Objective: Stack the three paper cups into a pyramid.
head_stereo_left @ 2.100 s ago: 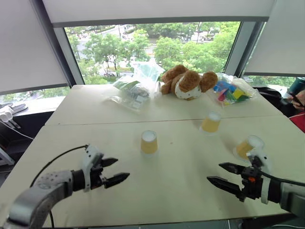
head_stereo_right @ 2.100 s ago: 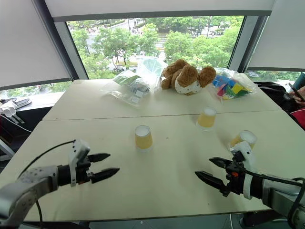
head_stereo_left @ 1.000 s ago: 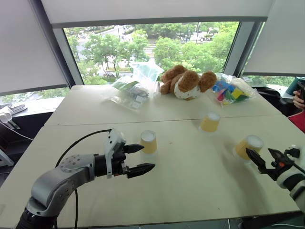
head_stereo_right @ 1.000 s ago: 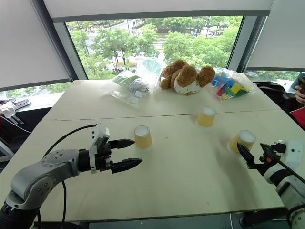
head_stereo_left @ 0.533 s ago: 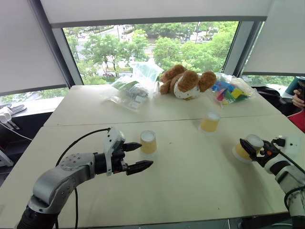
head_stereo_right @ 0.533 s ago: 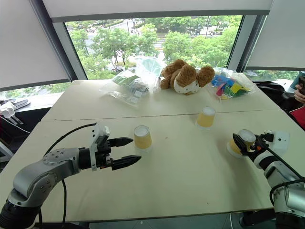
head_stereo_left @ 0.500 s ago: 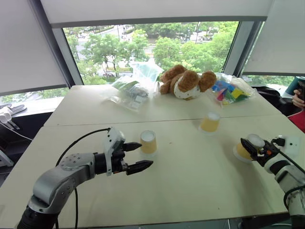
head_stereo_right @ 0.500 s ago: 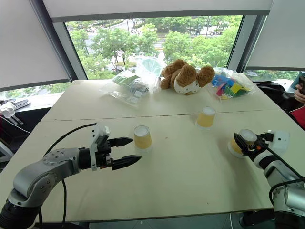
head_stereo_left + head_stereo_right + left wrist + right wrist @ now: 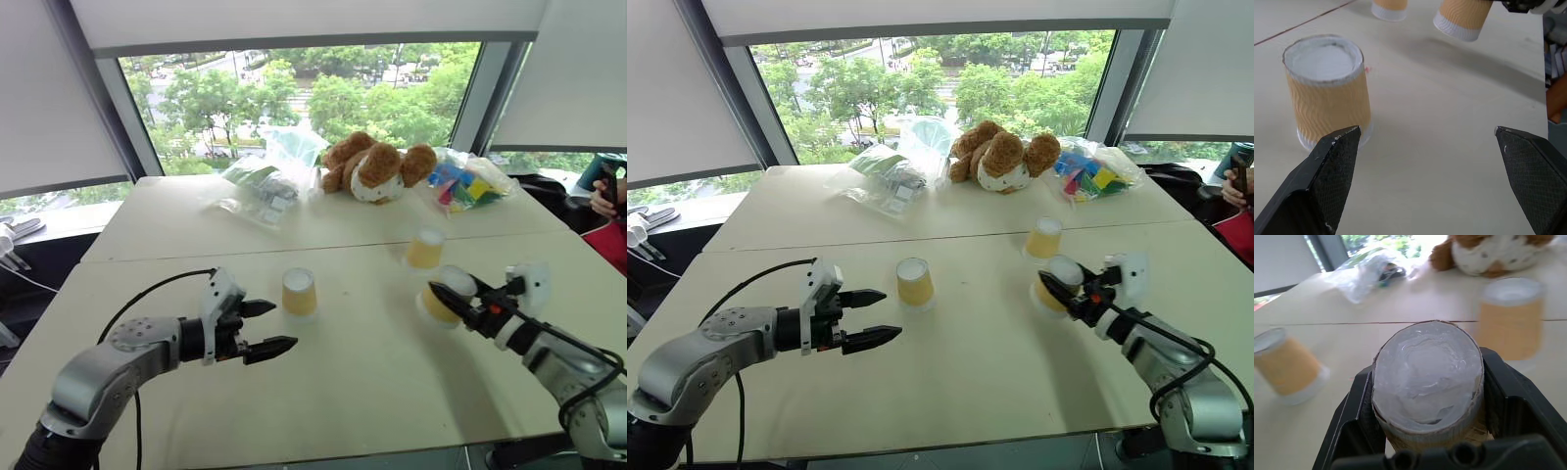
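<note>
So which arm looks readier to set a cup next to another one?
The right. Its end effector is already clamped on a cup, carried near the far cup. The left end effector hangs open beside the middle cup, holding nothing.

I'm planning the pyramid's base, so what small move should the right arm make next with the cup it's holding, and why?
Probably set the held cup down beside the cup near the teddy bear. The right gripper is shut on it, above the table, and the three cups stand apart.
</note>
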Controlling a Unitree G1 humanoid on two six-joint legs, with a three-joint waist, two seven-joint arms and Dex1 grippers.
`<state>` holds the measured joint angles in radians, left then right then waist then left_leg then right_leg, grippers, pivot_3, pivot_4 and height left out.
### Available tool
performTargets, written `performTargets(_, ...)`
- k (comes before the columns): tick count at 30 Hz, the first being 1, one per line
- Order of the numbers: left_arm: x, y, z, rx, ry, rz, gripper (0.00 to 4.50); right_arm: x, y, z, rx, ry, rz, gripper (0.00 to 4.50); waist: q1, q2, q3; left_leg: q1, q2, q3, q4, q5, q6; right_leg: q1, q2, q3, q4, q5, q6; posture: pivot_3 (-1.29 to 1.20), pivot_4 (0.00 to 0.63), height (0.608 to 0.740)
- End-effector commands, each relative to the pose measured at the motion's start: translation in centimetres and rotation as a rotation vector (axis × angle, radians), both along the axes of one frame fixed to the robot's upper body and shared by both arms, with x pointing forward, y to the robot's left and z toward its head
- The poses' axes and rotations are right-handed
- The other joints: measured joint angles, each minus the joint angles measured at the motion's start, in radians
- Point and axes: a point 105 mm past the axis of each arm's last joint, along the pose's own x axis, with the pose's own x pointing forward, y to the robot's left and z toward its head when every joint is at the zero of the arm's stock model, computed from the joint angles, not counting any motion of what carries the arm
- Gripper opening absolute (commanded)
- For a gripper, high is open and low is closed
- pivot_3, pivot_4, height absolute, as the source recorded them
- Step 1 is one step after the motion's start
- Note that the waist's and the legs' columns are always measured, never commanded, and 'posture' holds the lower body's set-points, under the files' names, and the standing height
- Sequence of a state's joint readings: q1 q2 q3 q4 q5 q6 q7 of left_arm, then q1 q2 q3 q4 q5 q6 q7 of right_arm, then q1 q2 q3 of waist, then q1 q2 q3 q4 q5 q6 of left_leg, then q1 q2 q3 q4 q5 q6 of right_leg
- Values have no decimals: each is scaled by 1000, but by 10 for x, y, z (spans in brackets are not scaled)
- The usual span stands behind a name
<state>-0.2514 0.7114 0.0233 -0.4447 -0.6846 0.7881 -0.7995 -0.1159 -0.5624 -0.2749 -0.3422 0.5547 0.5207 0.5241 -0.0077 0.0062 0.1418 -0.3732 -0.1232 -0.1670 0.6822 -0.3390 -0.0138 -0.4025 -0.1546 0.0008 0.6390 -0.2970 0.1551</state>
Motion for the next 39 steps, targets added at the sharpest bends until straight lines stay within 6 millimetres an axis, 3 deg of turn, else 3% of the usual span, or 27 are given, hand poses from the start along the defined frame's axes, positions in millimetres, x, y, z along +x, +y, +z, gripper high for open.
performTargets(1, 1, 3, 9, 3, -53, -2, 4500, 3, 23, 4, -24, -31, 75, 2138, 0, 0, 0, 0, 0, 0, 0, 0, 0, 0, 0, 0, 0, 0, 0, 0, 150, 740)
performTargets(5, 1, 3, 7, 15, -54, 6, 4500, 4, 44, -14, -112, 25, 210, 2138, -3, 0, 0, 0, 0, 0, 0, 0, 0, -1, 0, 0, 1, 0, 0, 0, 150, 740)
performTargets(8, 1, 5, 4, 30, -57, 20, 4500, 9, 45, -16, -95, 30, 217, 2138, -3, 0, 0, 0, 0, 0, 0, 0, 0, -2, 0, 0, 2, 0, 0, 0, 150, 740)
performTargets(13, 2, 5, 4, 32, -63, 25, 4500, 13, 46, -21, -98, 33, 221, 4458, -3, 0, 0, 0, 0, 0, 0, 0, 0, -2, 0, 0, 3, 0, 0, 0, 150, 740)
performTargets(16, 3, 6, 2, 47, -62, 27, 4500, 11, 47, -17, -109, 28, 236, 4458, -4, 0, 0, 0, 0, 0, 0, 0, 0, -2, -1, 0, 6, 0, 0, 0, 150, 740)
performTargets(21, 5, 9, 6, 29, -61, 32, 4500, 0, 41, 27, -44, -52, 244, 4458, -2, 0, 0, -1, 0, 0, 0, 0, 0, -3, -1, 0, 6, 0, 0, 0, 150, 740)
performTargets(25, 8, 9, 18, -28, -69, 33, 4500, 0, 23, 68, 27, -127, 198, 4458, -1, 0, 0, -1, 0, 0, 0, 0, 0, -2, -1, 0, 6, 0, 0, 0, 150, 740)
performTargets(29, 12, 5, 22, -35, -85, 37, 4500, 29, -3, 81, 88, -175, 86, 4458, -5, 0, 0, 0, 0, 0, 0, 0, 0, -2, -1, 0, 6, 0, 0, 0, 150, 740)
performTargets(34, 11, 2, 21, -36, -97, 43, 4500, 83, -24, 58, -12, -163, -72, 4458, -10, 0, 0, -1, 0, 2, 0, 0, 0, -3, -1, 0, 7, 0, 0, 0, 150, 740)
performTargets(39, 8, 5, 19, -21, -105, 70, 4500, 116, -23, 42, -19, -132, -81, 4458, -16, 0, 0, -1, 0, 2, -1, 0, 0, -5, -1, 0, 7, 0, 0, 0, 150, 740)
